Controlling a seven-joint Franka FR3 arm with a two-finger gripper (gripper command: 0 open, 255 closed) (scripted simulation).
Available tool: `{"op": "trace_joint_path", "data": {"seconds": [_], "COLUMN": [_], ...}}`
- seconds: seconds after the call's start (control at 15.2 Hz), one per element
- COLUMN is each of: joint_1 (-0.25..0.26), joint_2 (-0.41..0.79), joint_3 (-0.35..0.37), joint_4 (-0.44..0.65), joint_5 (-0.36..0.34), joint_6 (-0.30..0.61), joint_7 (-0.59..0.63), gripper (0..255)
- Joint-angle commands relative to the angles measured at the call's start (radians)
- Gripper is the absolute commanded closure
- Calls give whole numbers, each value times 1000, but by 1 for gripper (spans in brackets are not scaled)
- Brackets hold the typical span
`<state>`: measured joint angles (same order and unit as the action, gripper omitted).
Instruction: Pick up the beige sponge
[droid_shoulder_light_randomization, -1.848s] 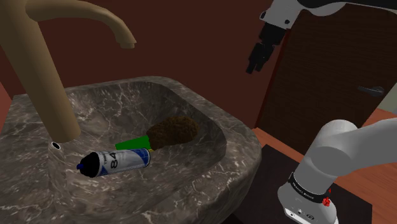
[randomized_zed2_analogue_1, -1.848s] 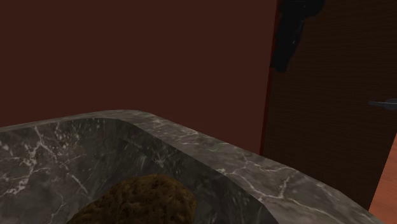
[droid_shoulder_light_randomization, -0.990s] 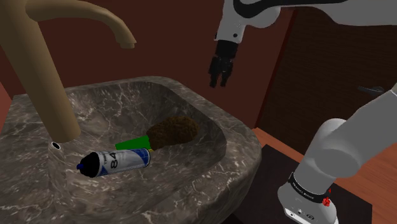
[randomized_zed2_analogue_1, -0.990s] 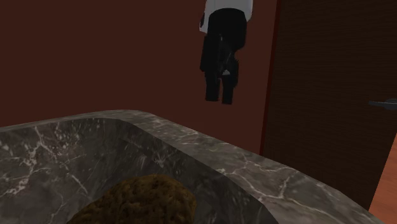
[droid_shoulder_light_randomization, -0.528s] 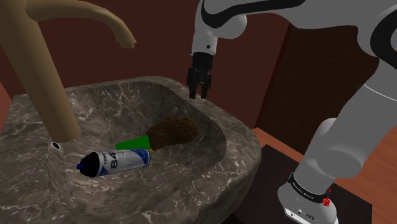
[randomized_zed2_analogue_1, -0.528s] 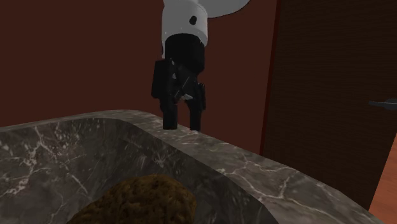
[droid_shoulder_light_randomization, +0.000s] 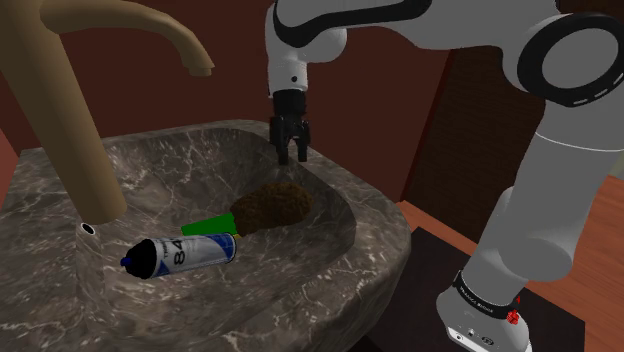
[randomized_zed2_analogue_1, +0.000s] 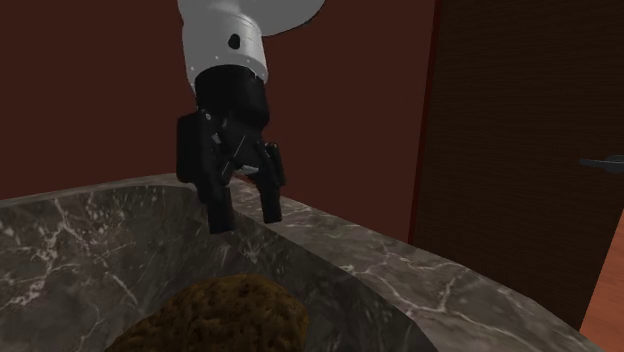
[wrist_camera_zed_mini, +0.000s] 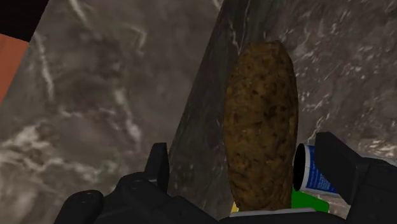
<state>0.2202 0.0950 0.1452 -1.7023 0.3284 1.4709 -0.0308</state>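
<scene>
Claw (randomized_zed2_analogue_1: 245, 220) spread above mottled brown sponge (randomized_zed2_analogue_1: 215, 315).

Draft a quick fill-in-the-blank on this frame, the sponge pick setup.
1. The brown sponge lies in the basin of the dark marble ___.
2. The jaws hover over the sponge, not touching it, and stand ___.
3. The number printed on the white spray can reads ___.
4. The flat object between the spray can and the sponge is coloured ___.

Missing words: sink; open; 84; green.
</scene>
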Motion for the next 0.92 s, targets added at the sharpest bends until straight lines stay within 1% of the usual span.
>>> {"op": "trace_joint_path", "data": {"seconds": [0.0,0.46,0.59,0.66,0.73,0.86], "joint_1": [14,-1,-1,-4,-3,-6], "joint_2": [118,141,141,130,149,158], "joint_3": [23,44,45,42,42,39], "joint_4": [16,-54,-54,-76,-65,-42], "joint_5": [174,169,169,170,167,164], "joint_6": [86,170,170,177,185,170], "joint_7": [2,-35,-34,-45,-47,-45], "gripper": [0,0,0,255,255,255]}}
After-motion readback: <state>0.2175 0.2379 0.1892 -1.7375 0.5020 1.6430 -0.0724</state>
